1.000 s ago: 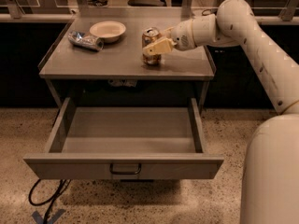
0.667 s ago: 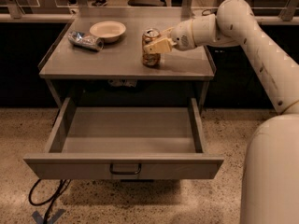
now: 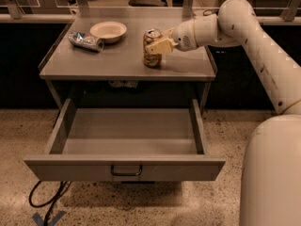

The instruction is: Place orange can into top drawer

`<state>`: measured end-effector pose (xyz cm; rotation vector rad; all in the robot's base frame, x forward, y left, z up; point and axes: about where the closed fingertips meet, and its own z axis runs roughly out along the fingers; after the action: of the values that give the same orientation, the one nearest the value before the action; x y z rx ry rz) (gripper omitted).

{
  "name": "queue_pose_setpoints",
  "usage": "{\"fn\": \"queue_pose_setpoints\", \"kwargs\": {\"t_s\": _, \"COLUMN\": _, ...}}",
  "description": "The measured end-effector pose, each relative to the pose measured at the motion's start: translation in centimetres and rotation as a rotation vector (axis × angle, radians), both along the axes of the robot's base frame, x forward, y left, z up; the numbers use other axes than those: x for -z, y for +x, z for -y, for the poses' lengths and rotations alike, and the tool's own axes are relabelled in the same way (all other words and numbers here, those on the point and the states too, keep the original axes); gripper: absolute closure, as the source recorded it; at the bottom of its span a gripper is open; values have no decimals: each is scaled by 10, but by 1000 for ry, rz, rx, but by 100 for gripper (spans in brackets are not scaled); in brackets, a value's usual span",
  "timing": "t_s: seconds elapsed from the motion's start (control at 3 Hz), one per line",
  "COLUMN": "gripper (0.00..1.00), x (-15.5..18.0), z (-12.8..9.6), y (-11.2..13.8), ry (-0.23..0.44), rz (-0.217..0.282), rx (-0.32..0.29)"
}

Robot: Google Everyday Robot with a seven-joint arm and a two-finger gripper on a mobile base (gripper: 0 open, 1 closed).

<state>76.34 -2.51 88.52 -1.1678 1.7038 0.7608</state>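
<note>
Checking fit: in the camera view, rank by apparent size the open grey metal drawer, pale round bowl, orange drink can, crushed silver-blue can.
1. Open grey metal drawer, nearest too.
2. Pale round bowl.
3. Orange drink can, with the gripper at it, and crushed silver-blue can: alike, unranked.

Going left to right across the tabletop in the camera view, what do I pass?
Crushed can → bowl → orange can, with the gripper reaching in at it from the right.
</note>
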Motion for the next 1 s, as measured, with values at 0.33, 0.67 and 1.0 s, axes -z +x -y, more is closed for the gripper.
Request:
{"fn": "queue_pose_setpoints", "kwargs": {"t_s": 0.33, "gripper": 100, "x": -5, "z": 11, "y": -26, "ry": 20, "rz": -34, "rx": -61}}
{"fn": "queue_pose_setpoints", "kwargs": {"t_s": 0.67, "gripper": 100, "x": -25, "z": 36, "y": -79, "ry": 35, "rz": -42, "rx": -112}}
{"fn": "queue_pose_setpoints", "kwargs": {"t_s": 1.0, "gripper": 100, "x": -20, "z": 58, "y": -152, "ry": 39, "rz": -127, "rx": -148}}
